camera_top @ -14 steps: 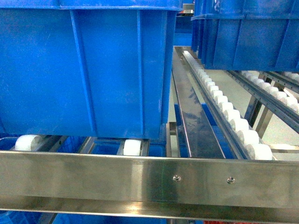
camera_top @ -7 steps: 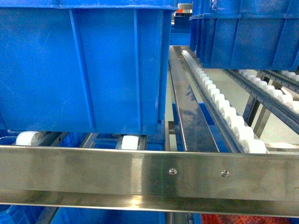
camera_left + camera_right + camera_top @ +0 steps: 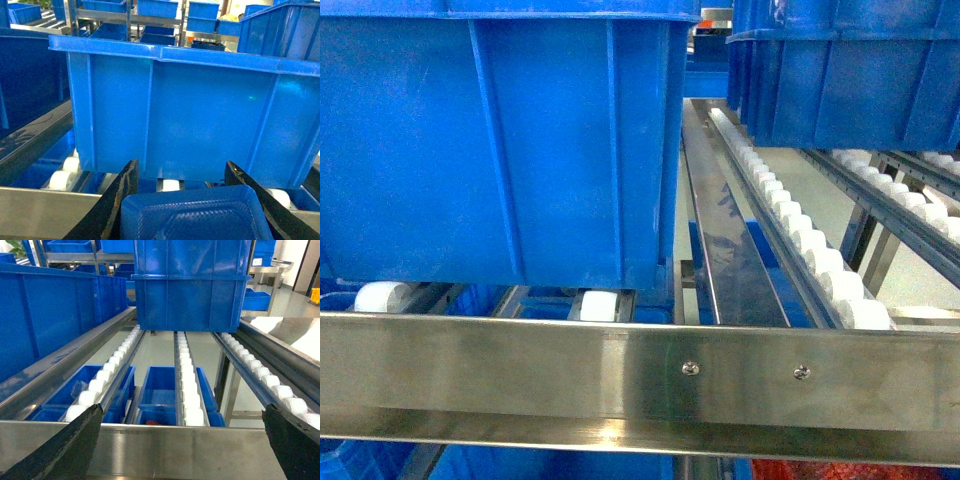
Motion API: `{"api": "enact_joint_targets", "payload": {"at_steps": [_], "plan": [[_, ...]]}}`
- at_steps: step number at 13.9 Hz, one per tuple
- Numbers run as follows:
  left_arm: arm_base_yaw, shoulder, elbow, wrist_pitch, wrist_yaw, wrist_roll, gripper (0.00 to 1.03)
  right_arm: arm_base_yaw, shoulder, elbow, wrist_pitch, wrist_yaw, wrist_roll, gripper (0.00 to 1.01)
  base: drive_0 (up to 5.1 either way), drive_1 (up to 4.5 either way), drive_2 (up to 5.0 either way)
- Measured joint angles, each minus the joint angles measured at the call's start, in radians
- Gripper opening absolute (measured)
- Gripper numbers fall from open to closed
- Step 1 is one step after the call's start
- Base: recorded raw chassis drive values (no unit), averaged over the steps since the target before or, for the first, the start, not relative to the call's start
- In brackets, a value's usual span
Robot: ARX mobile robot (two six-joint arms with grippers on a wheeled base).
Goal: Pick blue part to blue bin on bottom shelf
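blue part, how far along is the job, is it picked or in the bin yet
Picked, but not in the bin yet: the blue part shows in the left wrist view. In hand: the blue part; the left gripper is closed on it, facing a big blue tub, and the right gripper is open and empty above the steel rail. Left: dropping the part.

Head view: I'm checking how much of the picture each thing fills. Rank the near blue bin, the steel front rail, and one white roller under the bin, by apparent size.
1. Near blue bin, largest, though closeness inflates it.
2. Steel front rail.
3. White roller, smallest.
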Motion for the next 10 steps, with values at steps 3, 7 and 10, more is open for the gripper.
{"api": "enact_joint_targets", "payload": {"at_steps": [3,7,10], "plan": [[0.0,0.0,0.0,0.0,0.0,0.0,0.43,0.0,0.0,0.0,0.0,0.0,0.0,0.98,0.0,0.0,0.0],[0.0,0.0,0.0,0.004,0.0,0.0,0.43,0.0,0.0,0.0,0.004,0.0,0.0,0.98,0.0,0.0,0.0],[0.0,0.0,0.0,0.003,0.0,0.0,0.43,0.0,0.0,0.0,0.001,0.001,0.0,0.98,0.0,0.0,0.0]]}}
